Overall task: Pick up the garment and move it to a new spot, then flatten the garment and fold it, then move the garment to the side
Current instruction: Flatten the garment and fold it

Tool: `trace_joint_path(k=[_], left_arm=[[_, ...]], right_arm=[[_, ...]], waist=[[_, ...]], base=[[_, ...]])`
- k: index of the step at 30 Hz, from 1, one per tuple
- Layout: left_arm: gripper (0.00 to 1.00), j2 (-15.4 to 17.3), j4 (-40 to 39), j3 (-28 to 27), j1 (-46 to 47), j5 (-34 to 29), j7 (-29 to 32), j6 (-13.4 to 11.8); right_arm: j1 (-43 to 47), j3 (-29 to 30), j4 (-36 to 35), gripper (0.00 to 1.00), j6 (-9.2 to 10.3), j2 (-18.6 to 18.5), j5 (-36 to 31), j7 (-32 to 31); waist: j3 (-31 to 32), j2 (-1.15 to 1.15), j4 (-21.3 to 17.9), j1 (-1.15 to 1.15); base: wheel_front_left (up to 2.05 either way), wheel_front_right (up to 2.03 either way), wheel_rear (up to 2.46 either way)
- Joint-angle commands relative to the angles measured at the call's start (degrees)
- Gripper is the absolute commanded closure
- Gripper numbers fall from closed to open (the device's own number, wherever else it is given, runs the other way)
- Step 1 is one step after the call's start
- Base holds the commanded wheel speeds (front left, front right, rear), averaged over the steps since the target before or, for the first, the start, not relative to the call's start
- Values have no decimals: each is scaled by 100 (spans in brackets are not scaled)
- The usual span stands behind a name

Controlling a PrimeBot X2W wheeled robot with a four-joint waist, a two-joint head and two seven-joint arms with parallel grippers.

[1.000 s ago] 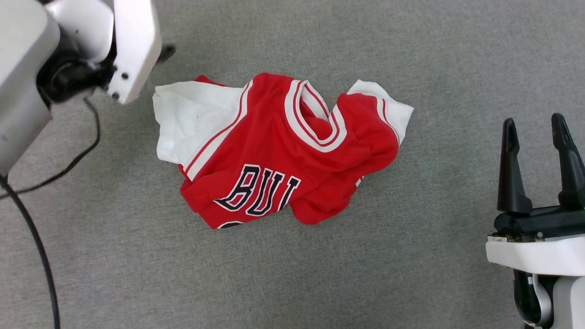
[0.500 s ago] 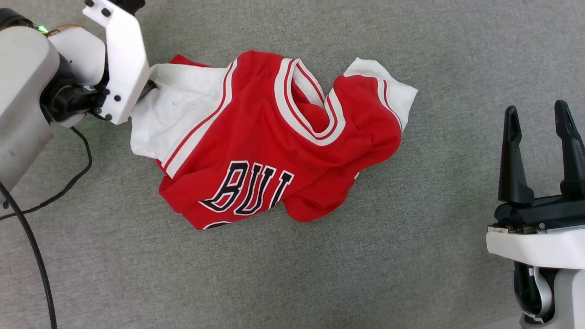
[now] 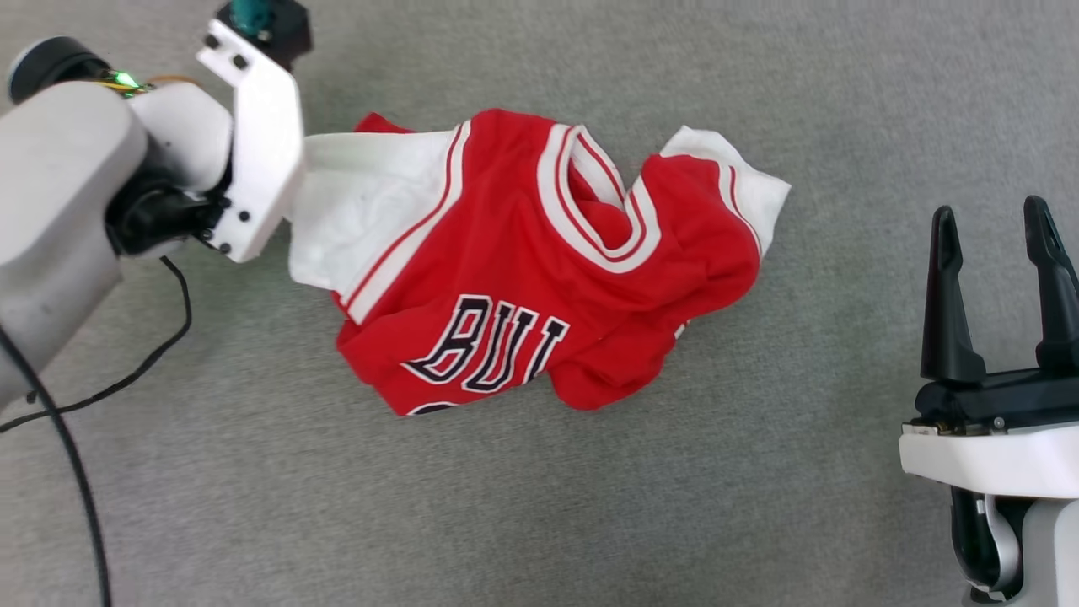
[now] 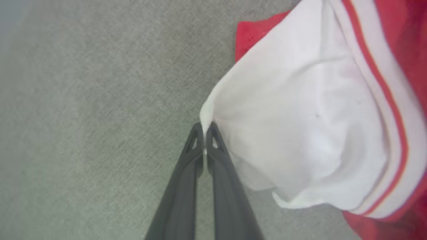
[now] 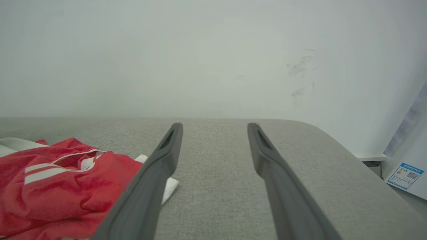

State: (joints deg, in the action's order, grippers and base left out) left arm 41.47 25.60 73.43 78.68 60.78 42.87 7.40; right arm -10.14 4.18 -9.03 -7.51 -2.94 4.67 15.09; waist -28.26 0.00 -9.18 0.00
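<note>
Head view shows the garment (image 3: 539,278), a red jersey with white sleeves, crumpled near the middle of the grey fabric-covered bench (image 3: 590,506), front side up. Black letters (image 3: 487,344) outlined in white read "BUL" across the chest. The rest of the word disappears into a fold, and only the top edge of a further mark shows at the lower rim. The red-and-white striped collar (image 3: 603,202) gapes open toward the far side.

Left wrist view shows the left pincer (image 4: 204,128) closed tight on the edge of the white sleeve (image 4: 300,133), with the cloth drawn into a peak at the fingertips. The right pincer (image 3: 993,223) sits at the lower right of the head view, its dark fingers spread wide, well apart from the garment.

A black cable (image 3: 126,379) trails over the bench at the left. In the right wrist view a pale wall (image 5: 200,60) rises behind the bench. At the far right there is a blue-and-white label (image 5: 404,175) with a square code, its print too small to read.
</note>
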Motion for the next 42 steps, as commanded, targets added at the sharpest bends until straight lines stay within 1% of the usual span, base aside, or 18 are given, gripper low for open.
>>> trace_joint_path(k=[1, 8, 9, 12, 16, 20, 25, 26, 27, 29, 30, 32, 37, 39, 42], left_arm=[[100, 141, 31, -10, -44, 66, -178, -1], [100, 748, 362, -9, -236, 123, -547, -1], [100, 748, 362, -9, -236, 123, -547, -1], [100, 968, 712, -31, -398, 193, -714, -5], [100, 1150, 1184, -37, -643, 273, -878, -51], [100, 1115, 1556, -94, -901, 440, -1069, -71], [100, 879, 1853, -145, -1094, 566, -1384, -56], [58, 817, 1900, -164, -1113, 557, -1514, -54], [0, 758, 1954, -182, -1127, 517, -1687, -52], [0, 689, 2023, -214, -1170, 456, -2063, -40], [0, 660, 2060, -283, -1198, 521, -2283, -41], [0, 623, 2088, -313, -1233, 405, -2737, -29], [0, 589, 1958, -390, -1382, 190, -3872, -17], [0, 590, 1881, -429, -1440, 81, -4343, -114], [0, 576, 1676, -542, -1609, -25, -5097, -398]], right_arm=[[97, 22, 25, 0, 4, 12, -67, 11], [190, 2, 25, 0, 4, 12, -195, 11], [190, 2, 25, 0, 4, 12, -195, 11], [217, -20, 8, 0, 4, 12, -241, 11], [258, -19, -10, 0, 4, 12, -264, 11], [278, -3, -15, 0, 4, 12, -278, 11], [248, -10, 9, 0, 4, 12, -301, 11], [244, -11, 19, 0, 4, 12, -302, 11], [232, -9, 24, 0, 4, 12, -308, 11], [198, -19, 14, 0, 4, -6, -343, 11], [168, -28, 6, 0, 4, -43, -359, 11], [108, -33, 13, 0, 4, -148, -370, 11], [-216, -118, 74, 0, 4, -603, -421, 11], [-419, -179, 136, 0, 4, -829, -415, 11], [-789, -360, 359, 0, 4, -1225, -383, 10]], waist=[[237, 0, 209, 0], [447, 0, 434, 0], [447, 0, 434, 0], [448, 0, 465, 0], [413, 0, 471, 0], [357, 0, 465, 0], [346, 0, 482, 0], [369, 0, 494, 0], [406, 0, 505, 0], [510, 0, 521, 0], [566, 0, 526, 0], [694, 0, 554, 0], [1028, 0, 685, 0], [1144, 0, 752, 0], [1269, 0, 840, 0]], base=[[0, 0, 0], [0, 0, 0], [0, 0, 0], [0, 0, 0], [0, 0, 0], [0, 0, 0], [0, 0, 0], [0, 0, 0], [0, 0, 0], [0, 0, 0], [0, 0, 0], [0, 0, 0], [0, 0, 0], [0, 0, 0], [0, 0, 0]])
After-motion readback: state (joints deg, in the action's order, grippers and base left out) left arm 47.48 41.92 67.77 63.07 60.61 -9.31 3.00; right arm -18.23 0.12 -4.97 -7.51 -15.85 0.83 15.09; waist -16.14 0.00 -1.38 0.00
